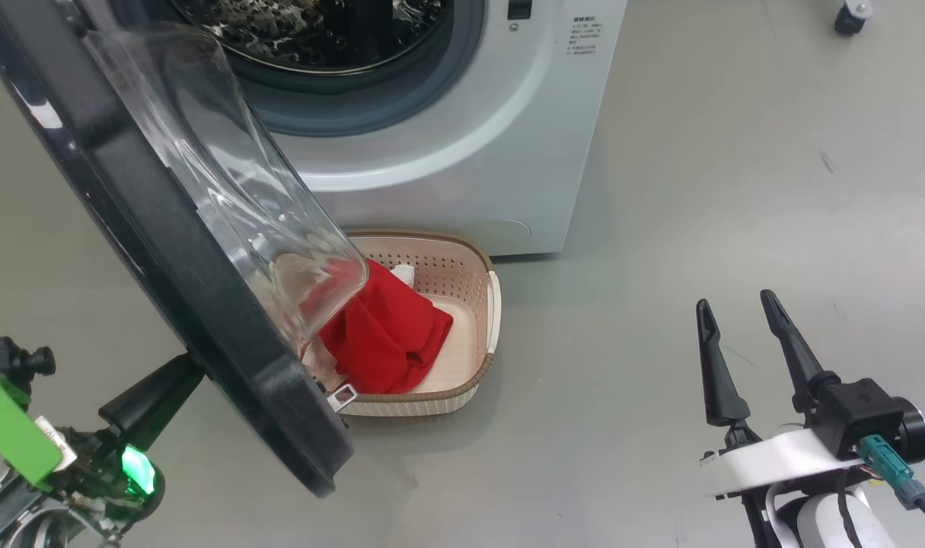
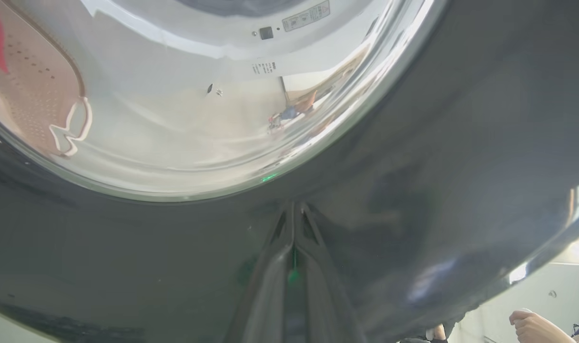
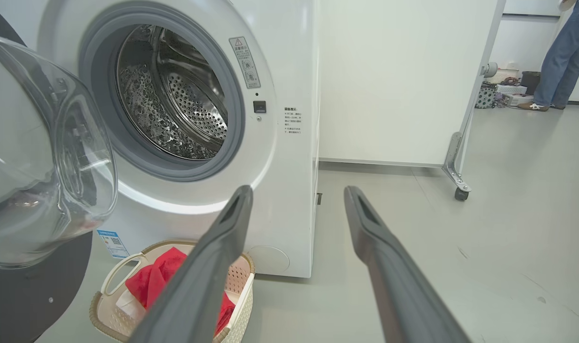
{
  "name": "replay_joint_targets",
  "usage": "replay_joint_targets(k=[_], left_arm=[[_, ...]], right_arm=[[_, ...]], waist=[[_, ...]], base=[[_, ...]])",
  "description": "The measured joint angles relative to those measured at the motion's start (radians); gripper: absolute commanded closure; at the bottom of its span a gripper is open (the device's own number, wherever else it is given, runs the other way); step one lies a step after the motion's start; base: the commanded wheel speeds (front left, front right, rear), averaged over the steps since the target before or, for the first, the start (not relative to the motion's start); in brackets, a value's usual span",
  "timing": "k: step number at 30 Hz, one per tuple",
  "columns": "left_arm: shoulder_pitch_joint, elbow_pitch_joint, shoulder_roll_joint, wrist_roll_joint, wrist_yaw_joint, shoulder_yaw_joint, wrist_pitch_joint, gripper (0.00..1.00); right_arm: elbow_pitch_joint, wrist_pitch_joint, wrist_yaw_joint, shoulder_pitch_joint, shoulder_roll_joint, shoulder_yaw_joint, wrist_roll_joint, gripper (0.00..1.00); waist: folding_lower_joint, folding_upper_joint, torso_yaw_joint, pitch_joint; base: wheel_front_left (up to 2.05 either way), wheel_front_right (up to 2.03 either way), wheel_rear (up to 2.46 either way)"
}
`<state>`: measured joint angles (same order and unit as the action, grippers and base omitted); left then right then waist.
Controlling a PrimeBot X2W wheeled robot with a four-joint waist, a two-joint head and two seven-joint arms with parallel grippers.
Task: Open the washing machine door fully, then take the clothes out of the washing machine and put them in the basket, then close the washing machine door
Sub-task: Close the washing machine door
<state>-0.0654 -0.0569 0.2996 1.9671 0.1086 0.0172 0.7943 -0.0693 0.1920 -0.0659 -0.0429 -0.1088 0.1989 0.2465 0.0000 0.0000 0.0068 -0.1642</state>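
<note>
The grey smooth floor (image 1: 698,190) carries a big white front-loading washing machine (image 1: 470,152), its round black-rimmed glass door (image 1: 150,251) standing open. Red fabric clothes (image 1: 386,327) lie in the small cream perforated basket (image 1: 486,358) before it. The jaws of the left gripper (image 2: 294,214) are pressed together, empty, with tips at the door rim. The right gripper (image 1: 736,299) is spread wide, empty.

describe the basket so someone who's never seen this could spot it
Find the big white washing machine with its round door swung open. On the floor at its foot sits the basket: small, oval, cream, perforated, brown-rimmed, holding red clothes.
</note>
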Motion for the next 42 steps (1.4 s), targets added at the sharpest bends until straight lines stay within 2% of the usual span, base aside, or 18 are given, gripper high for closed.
replay_joint_targets(k=[10, 15, 26, 42], left_arm=[[-0.140, -0.006, -0.026, -0.040, -0.026, -0.058, -0.024, 1.00], [-0.220, 0.004, -0.061, -0.068, -0.038, -0.078, -0.049, 1.00], [-0.397, 0.073, -0.100, -0.087, -0.060, -0.081, -0.113, 1.00], [-0.605, 0.216, -0.103, -0.185, -0.060, -0.061, -0.198, 1.00]], right_arm=[[-0.008, 0.013, -0.007, 0.037, 0.005, -0.006, 0.007, 0.00], [-0.012, 0.016, -0.006, 0.059, 0.007, -0.005, 0.007, 0.00], [-0.014, 0.026, 0.003, 0.113, 0.014, -0.001, 0.011, 0.00], [0.019, 0.043, 0.011, 0.159, 0.033, 0.010, 0.027, 0.00]], waist=[[0.0000, 0.0000, -0.058, -0.079], [0.0000, 0.0000, -0.081, -0.121], [0.0001, 0.0000, -0.136, -0.212], [0.0001, 0.0000, -0.259, -0.291]], base=[[0.00, 0.00, 0.00], [0.00, 0.00, 0.00], [0.00, 0.00, 0.00], [0.00, 0.00, 0.00]])
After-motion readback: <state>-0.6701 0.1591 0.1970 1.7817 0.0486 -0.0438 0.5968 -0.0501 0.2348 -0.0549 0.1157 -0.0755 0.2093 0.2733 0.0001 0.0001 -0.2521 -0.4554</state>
